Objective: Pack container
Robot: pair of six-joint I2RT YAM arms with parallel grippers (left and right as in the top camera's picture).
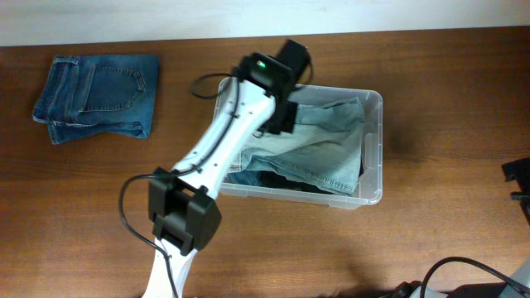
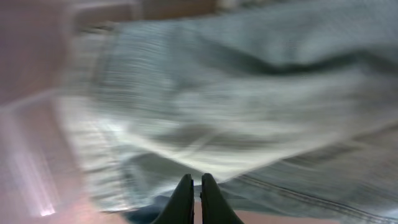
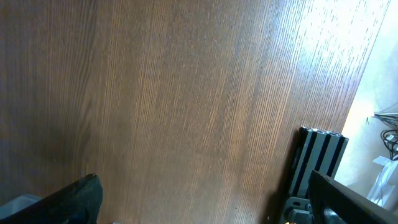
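The container point(image 1: 375, 153) is a clear plastic bin at the table's middle. Pale blue jeans point(image 1: 323, 136) lie crumpled across its inside, over a darker garment point(image 1: 257, 178) at its front left. My left gripper point(image 1: 281, 116) hangs over the bin's back left part, pointing down at the pale jeans point(image 2: 236, 93). In the left wrist view, which is blurred, the gripper point(image 2: 196, 180) is shut with nothing between its fingers, and the bin's wall point(image 2: 31, 155) shows at the left. My right gripper point(image 3: 202, 177) is open wide over bare wood, at the table's far right edge point(image 1: 517, 178).
A folded pair of darker blue jeans point(image 1: 99, 95) lies on the wooden table at the back left. The left arm's black base joint point(image 1: 184, 213) and cable stand in front of the bin. A black metal rail point(image 3: 320, 158) stands beside the right gripper.
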